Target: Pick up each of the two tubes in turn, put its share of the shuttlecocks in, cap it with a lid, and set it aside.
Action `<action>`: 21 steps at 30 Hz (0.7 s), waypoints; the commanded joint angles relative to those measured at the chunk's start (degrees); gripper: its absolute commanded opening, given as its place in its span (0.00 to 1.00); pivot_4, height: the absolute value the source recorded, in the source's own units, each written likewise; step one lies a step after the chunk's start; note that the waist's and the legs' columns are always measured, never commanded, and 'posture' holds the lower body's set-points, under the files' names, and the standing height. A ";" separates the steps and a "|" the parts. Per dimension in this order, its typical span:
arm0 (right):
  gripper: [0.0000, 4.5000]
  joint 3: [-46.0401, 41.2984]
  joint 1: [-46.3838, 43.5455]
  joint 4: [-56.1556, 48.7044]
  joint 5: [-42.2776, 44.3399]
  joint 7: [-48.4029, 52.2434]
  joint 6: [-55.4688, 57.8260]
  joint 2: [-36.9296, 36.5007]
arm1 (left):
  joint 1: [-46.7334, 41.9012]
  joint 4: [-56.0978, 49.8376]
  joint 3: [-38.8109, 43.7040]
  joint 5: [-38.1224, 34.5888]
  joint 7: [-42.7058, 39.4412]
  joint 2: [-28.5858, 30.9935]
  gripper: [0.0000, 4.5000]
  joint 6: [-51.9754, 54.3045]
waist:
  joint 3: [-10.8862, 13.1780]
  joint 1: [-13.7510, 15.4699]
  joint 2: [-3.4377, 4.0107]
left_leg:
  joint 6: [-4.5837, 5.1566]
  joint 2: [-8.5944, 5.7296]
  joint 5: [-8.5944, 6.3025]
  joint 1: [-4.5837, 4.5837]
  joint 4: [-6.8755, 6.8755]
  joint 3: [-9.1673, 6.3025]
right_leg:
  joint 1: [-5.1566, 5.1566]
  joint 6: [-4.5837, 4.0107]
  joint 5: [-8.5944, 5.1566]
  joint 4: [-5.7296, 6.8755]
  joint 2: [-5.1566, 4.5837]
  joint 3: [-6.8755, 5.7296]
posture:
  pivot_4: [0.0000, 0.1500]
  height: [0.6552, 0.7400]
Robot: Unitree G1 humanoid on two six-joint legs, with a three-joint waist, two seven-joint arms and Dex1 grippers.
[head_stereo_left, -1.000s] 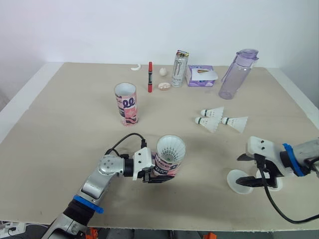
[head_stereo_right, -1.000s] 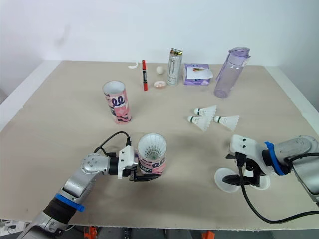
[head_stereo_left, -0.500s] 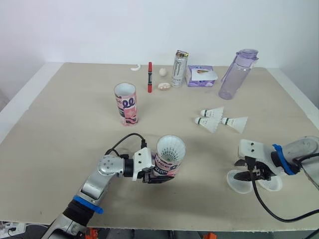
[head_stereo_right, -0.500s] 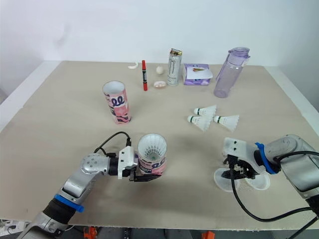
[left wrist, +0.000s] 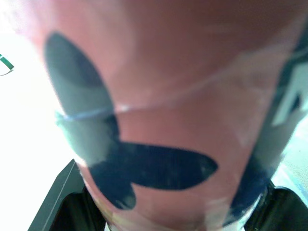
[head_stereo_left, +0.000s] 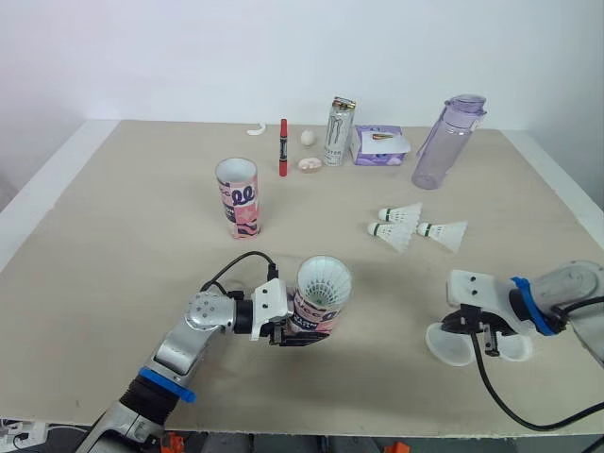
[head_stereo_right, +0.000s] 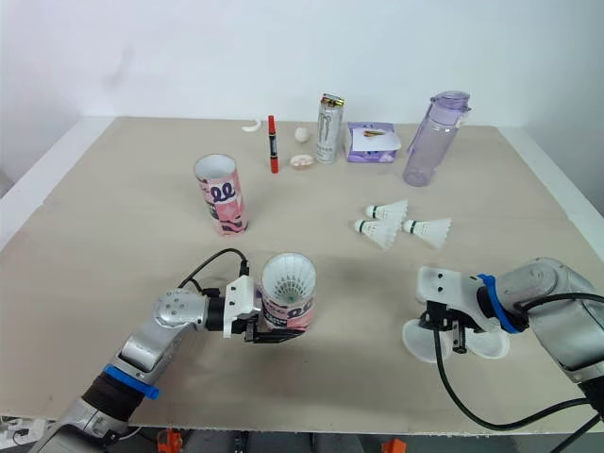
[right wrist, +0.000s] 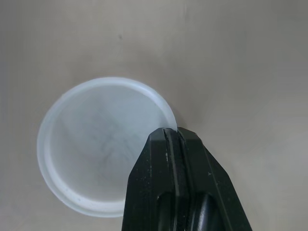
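while the left gripper (head_stereo_left: 293, 332) keeps its fingers clamped on the lower end of a pink patterned tube (head_stereo_left: 319, 300), that tube sits tilted at the near middle of the tabletop (head_stereo_left: 113, 245). its open mouth faces up and toward the robot, with white feathers of a shuttlecock stack (head_stereo_left: 324, 280) showing inside. cannot tell if its base touches the tabletop. in the left wrist view the tube wall is right up against the camera, black fingers on both sides.

right gripper (head_stereo_left: 467, 327) is low over the near right of the tabletop. its fingers (right wrist: 166, 163) are pressed together, pinching the rim of a translucent white lid (right wrist: 91, 144), which looks tipped up on one side. other lid (head_stereo_left: 517, 351) lies flat just beside it, on the right.

second tube (head_stereo_left: 237, 196) stands upright and open, well apart, farther back on the left. three loose shuttlecocks (head_stereo_left: 394, 232) lie on their sides in a close cluster between the right gripper and a purple water bottle (head_stereo_left: 439, 142).

along the far edge there is a drink can (head_stereo_left: 338, 130), a red marker (head_stereo_left: 283, 146), a purple packet (head_stereo_left: 381, 143) and a small white ball (head_stereo_left: 309, 137).
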 commanded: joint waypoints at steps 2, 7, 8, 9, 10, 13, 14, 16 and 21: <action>0.03 -6.04 -10.55 -3.30 6.75 3.99 -1.25 -0.72 | 0.42 3.39 -1.27 2.07 -0.39 1.28 0.64 1.03 | 0.02 -0.13 0.13 | -0.01 0.00 0.01 0.01 0.02 0.03 | -0.02 0.00 0.06 0.00 0.00 0.02 | 1.00 1.00; 0.03 -4.49 -30.73 -2.75 12.38 7.47 0.16 2.94 | -0.88 5.23 -1.62 2.85 0.03 1.15 0.64 0.62 | 0.02 -0.26 0.23 | -0.02 0.04 0.02 0.09 0.01 0.08 | -0.04 -0.08 0.15 0.00 -0.01 0.00 | 1.00 1.00; 0.03 -4.04 -33.48 -2.94 13.64 7.96 0.98 4.01 | -1.06 5.68 -1.73 2.98 0.06 1.09 0.64 0.39 | 0.02 -0.23 0.18 | -0.02 0.05 0.02 0.11 0.01 0.08 | -0.04 -0.09 0.15 0.00 0.00 0.00 | 1.00 1.00; 0.03 -3.50 -35.95 -3.26 14.87 8.27 2.05 5.11 | -1.25 6.19 -1.86 3.17 0.14 1.06 0.64 0.18 | 0.02 -0.21 0.17 | -0.02 0.06 0.02 0.11 0.00 0.07 | -0.04 -0.10 0.14 0.00 0.00 -0.01 | 1.00 1.00; 0.03 -3.08 -37.94 -3.66 16.07 8.35 3.23 6.23 | -1.40 6.62 -1.99 3.37 0.23 1.04 0.64 -0.03 | 0.01 -0.14 0.15 | -0.02 0.07 0.02 0.10 0.00 0.08 | -0.04 -0.11 0.14 -0.01 0.00 -0.01 | 1.00 1.00; 0.03 0.11 -42.88 -6.44 18.13 7.11 6.19 11.02 | -1.83 7.50 -2.43 3.72 0.62 0.89 0.64 -0.28 | -0.01 -0.19 0.21 | -0.03 0.06 0.02 0.04 0.00 0.19 | -0.08 -0.11 0.15 -0.03 -0.08 0.04 | 1.00 1.00; 0.03 1.42 -43.50 -7.43 18.38 6.57 7.01 12.61 | -1.99 7.68 -2.54 3.78 0.71 0.84 0.64 -0.24 | -0.01 -0.13 0.20 | -0.02 0.06 0.02 0.04 0.00 0.19 | -0.08 -0.10 0.15 -0.03 -0.08 0.04 | 1.00 1.00; 0.03 3.48 -43.58 -8.58 17.87 6.02 8.17 14.05 | -2.20 7.99 -2.65 3.86 0.82 0.81 0.64 -0.25 | -0.02 -0.05 0.17 | -0.02 0.08 0.02 0.06 0.01 0.17 | -0.08 -0.12 0.17 -0.03 -0.07 0.02 | 1.00 1.00; 0.03 8.12 -45.04 -6.34 13.66 4.71 5.97 17.63 | -2.02 8.05 -2.57 3.92 1.17 1.26 0.64 -0.22 | -0.03 -0.08 0.16 | -0.03 0.06 0.03 0.04 0.07 0.29 | -0.09 -0.12 0.21 -0.03 -0.17 0.01 | 1.00 1.00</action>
